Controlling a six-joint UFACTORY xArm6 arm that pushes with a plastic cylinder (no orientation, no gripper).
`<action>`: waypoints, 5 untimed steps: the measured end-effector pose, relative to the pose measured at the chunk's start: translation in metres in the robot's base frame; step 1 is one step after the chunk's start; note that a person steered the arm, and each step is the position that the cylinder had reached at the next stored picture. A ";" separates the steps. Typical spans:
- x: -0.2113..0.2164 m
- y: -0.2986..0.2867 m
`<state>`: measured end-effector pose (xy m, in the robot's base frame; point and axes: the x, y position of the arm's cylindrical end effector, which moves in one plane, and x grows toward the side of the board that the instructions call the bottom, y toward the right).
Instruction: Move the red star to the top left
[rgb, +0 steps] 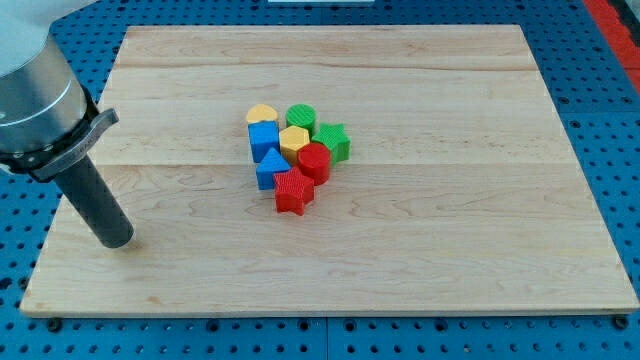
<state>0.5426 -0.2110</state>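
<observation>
The red star lies at the bottom of a tight cluster of blocks near the middle of the wooden board. It touches the red cylinder above right and the blue triangle above left. Above them sit a blue cube, a yellow hexagon, a yellow heart, a green cylinder and a green star. My tip rests on the board near its left edge, far left of and slightly lower than the red star, touching no block.
The arm's grey body fills the view's top left corner, over the board's left edge. A blue perforated table surrounds the board.
</observation>
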 end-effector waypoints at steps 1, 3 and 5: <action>0.000 0.000; 0.000 -0.015; 0.000 0.076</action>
<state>0.5423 -0.1347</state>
